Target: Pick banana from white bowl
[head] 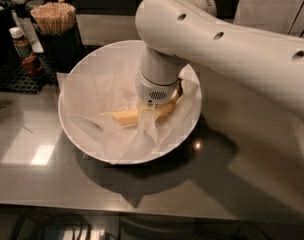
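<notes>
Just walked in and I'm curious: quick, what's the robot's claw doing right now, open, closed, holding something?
The gripper is low inside the wide, paper-lined white bowl, directly over the long yellow banana; it is closed, but whether it is holding anything cannot be told.

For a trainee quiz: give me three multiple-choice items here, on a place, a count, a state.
1. Where is the gripper? A down in the bowl, at the banana; B raised above it; C outside it.
2. How many bananas? A three; B one; C two.
3. The banana is: A outside the bowl; B lifted above the rim; C lying inside the bowl.
Key: 1 A, the gripper sits at the banana below the rim; 2 B, one yellow fruit shows; 3 C, it lies on the paper.
</notes>
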Controlling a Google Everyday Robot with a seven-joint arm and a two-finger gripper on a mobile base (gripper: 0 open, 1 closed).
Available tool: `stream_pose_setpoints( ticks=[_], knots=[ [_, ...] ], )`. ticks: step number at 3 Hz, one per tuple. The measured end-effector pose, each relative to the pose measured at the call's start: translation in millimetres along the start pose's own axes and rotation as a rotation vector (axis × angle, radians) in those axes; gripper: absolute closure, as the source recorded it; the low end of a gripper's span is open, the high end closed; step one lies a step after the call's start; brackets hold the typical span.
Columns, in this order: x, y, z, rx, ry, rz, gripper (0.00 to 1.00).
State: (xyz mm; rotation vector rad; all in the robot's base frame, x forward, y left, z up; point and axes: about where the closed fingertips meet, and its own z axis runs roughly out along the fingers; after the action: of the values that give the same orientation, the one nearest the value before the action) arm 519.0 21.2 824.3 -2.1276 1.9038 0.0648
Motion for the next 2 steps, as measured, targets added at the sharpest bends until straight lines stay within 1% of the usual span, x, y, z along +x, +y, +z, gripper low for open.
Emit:
stream_pose_setpoints(
  ticks=[1, 2],
  knots=[
    [0.0, 0.0, 0.0, 0.0, 0.0, 0.0, 0.82],
    [0.0, 0.0, 0.0, 0.0, 0.0, 0.0, 0.58]
  ],
)
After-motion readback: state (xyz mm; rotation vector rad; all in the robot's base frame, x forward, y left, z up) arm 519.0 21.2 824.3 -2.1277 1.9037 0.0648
